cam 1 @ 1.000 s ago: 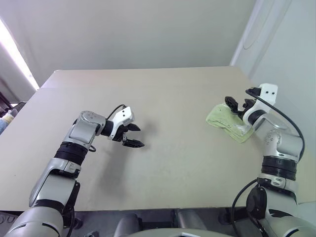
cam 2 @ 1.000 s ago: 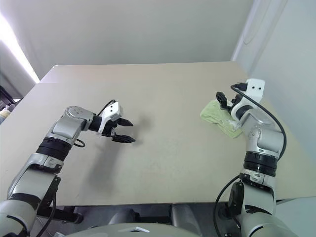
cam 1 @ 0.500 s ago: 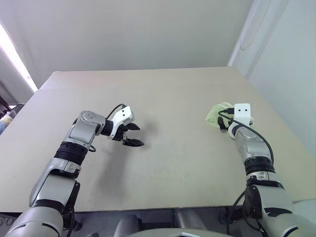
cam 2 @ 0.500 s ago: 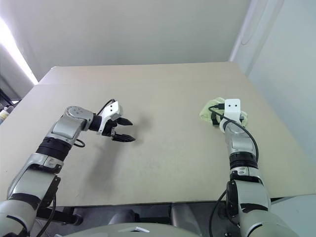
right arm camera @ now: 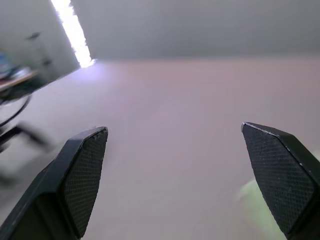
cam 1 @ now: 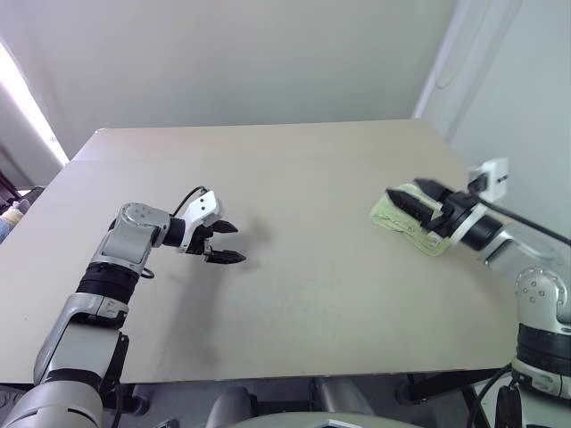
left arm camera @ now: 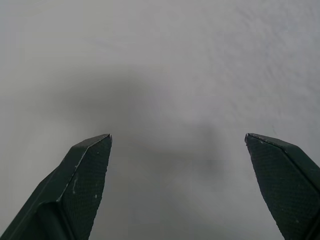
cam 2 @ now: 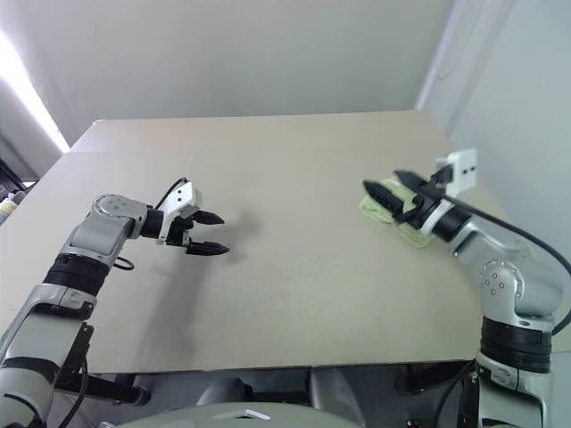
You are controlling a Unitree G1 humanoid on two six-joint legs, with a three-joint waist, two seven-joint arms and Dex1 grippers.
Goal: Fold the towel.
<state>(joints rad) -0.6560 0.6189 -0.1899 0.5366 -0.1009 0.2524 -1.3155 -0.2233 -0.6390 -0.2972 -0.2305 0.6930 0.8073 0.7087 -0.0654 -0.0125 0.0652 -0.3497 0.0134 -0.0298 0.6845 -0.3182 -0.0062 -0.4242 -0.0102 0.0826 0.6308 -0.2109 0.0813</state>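
Note:
The towel [cam 1: 391, 219] is a small light-green bundle lying at the right side of the table [cam 1: 312, 169]. My right gripper [cam 1: 414, 195] hangs over it, pointing left across the table, open and holding nothing. In the right wrist view a green patch of the towel [right arm camera: 254, 199] shows low beside one of the fingers [right arm camera: 278, 172]. My left gripper [cam 1: 230, 242] stands open over bare table at the left, far from the towel. The left wrist view shows its fingers [left arm camera: 82, 172] wide apart over the bare surface.
The beige table reaches to a white wall at the back. Its right edge runs close behind the towel. A bright window strip [cam 1: 27, 98] lies at the far left.
My right arm has swung out to the right and turned, so its gripper now points left, nearly level over the towel. The left gripper has drifted slightly to the left. Both stay open.

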